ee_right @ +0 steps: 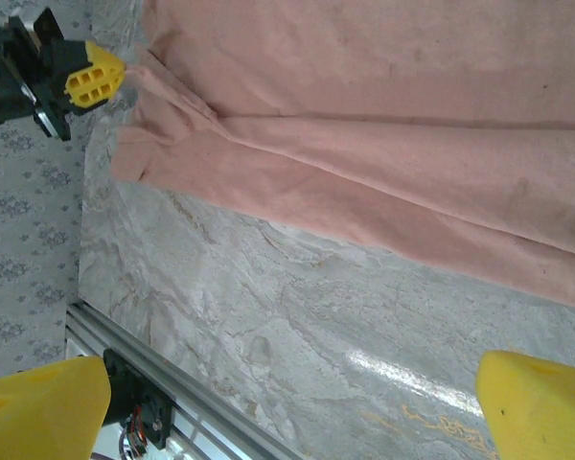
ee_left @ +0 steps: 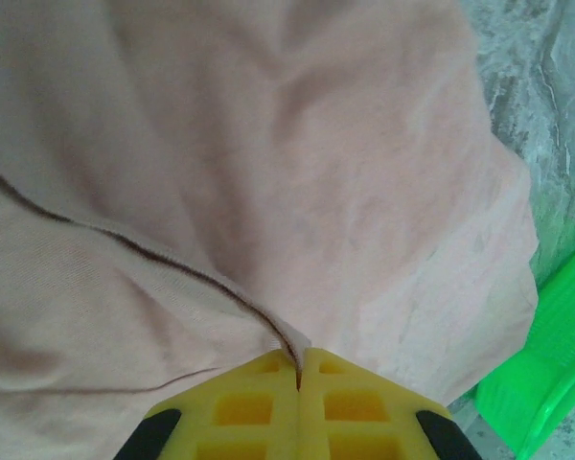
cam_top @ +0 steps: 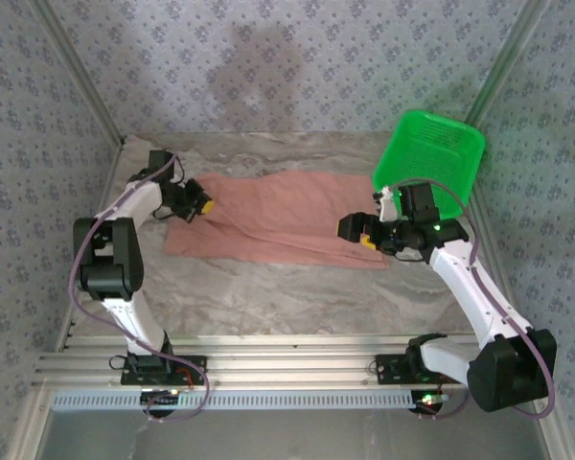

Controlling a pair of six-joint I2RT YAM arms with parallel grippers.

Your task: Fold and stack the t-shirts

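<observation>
Pinching a wrinkled fold of the soft pink t-shirt (ee_left: 268, 172), I am clamping my left gripper (ee_left: 299, 364) tight; the right gripper (ee_right: 292, 407) is hovering wide open, empty.

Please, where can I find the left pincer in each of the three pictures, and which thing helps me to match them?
Top external: the left pincer is left of centre, shut on the t-shirt edge.
Left wrist: the left pincer is at bottom centre, yellow tips pinching a fold.
Right wrist: the left pincer is in the top left corner.
Shared landmark: the pink t-shirt.
</observation>
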